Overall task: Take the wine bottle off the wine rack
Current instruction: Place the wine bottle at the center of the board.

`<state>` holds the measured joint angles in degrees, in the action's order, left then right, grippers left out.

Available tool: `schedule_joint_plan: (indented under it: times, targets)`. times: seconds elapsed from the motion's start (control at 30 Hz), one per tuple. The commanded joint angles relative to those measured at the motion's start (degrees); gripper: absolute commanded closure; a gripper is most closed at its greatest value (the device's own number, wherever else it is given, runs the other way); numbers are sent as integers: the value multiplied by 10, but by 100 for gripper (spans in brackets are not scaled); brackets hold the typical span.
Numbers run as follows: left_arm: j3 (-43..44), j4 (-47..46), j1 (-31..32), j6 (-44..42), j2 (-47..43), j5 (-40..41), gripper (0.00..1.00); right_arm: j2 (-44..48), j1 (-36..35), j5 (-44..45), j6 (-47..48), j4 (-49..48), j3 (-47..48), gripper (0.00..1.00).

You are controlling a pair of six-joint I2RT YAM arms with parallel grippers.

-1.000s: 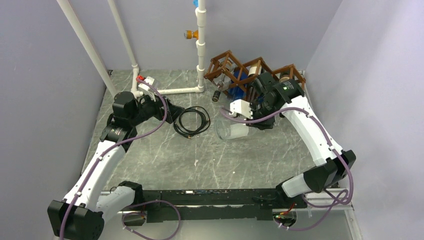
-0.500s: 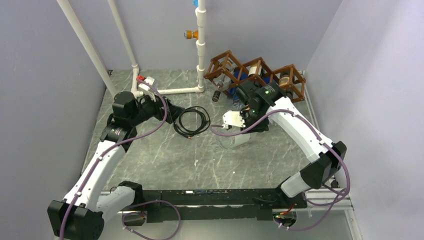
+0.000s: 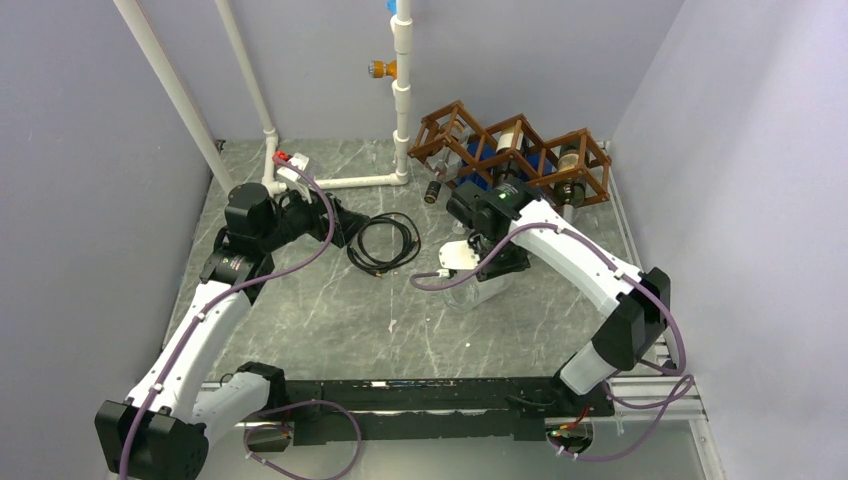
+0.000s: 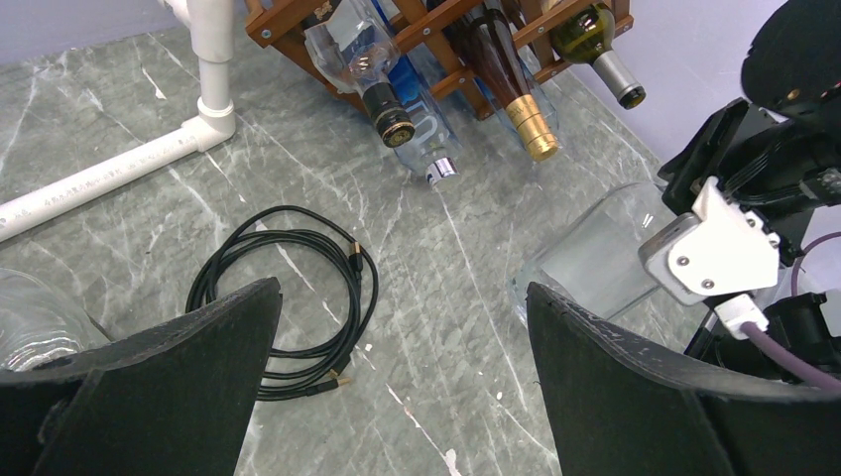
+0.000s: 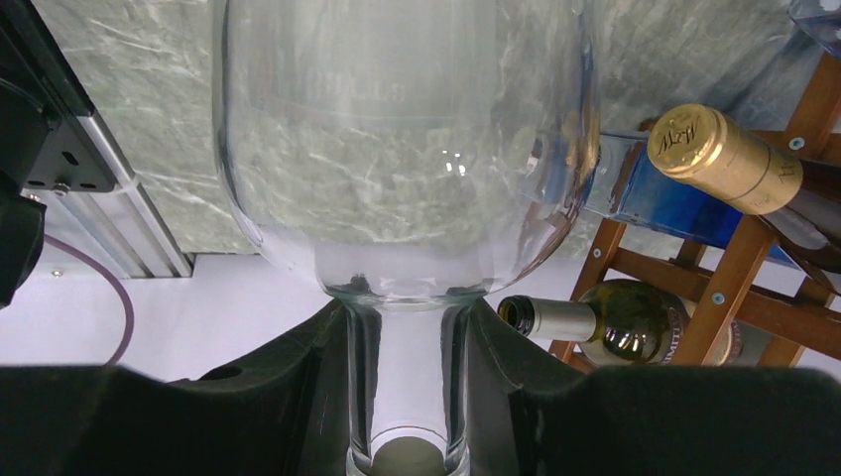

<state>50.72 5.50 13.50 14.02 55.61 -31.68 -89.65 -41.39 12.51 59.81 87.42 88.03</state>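
The brown wooden wine rack (image 3: 515,150) stands at the back right, with several bottles lying in its cells. My right gripper (image 3: 488,262) is shut on the neck of a clear glass wine bottle (image 3: 468,287), which is out of the rack and in front of it over the table. In the right wrist view the bottle (image 5: 407,149) fills the frame, and my right gripper (image 5: 407,397) clamps its neck, with the rack (image 5: 734,288) at the right. My left gripper (image 4: 402,387) is open and empty above the table. It sees the clear bottle (image 4: 595,263) and the rack (image 4: 397,30).
A coiled black cable (image 3: 385,240) lies between the arms and shows in the left wrist view (image 4: 288,297). White pipes (image 3: 400,100) run up the back wall and along the floor (image 4: 109,174). A gold-foiled bottle (image 5: 724,149) and a green bottle (image 5: 615,322) stick out of the rack.
My right arm has turned the clear bottle and lowered it a little. The left arm has not moved.
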Motion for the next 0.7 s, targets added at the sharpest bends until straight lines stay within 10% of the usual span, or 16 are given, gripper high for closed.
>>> schedule_joint_plan:
  times: [0.0,0.67]
  targets:
    - [19,-13,-2,-10,-10,-14,1,10,-12,53,-15,-15,2,100]
    - [20,-13,-2,-10,-12,-14,1,-43,-56,134,-35,-15,-29,86]
